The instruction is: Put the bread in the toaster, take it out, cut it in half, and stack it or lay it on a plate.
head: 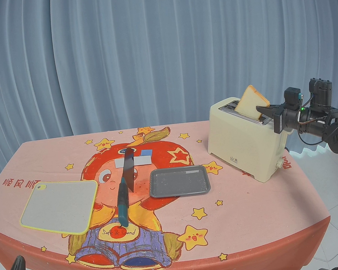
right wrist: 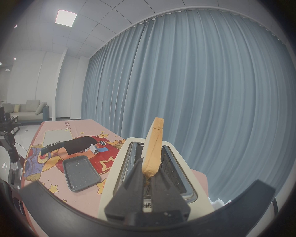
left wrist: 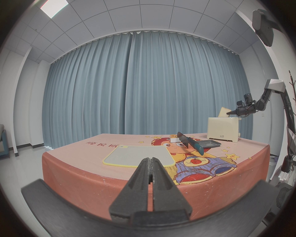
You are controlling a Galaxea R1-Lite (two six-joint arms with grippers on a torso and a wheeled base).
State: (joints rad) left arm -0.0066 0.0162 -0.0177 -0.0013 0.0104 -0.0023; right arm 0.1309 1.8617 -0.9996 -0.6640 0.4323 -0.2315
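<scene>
The right tool grasps the bread by a lower corner, the slice standing tilted at the toaster's top. The left tool is clenched and empty, well apart from the toaster.

Lighting: bright, even, from ceiling panels. Shadows: soft, faint on counter. Distortion: strong fisheye bowing of curtain; dark vignette in wrist-view corners.
</scene>
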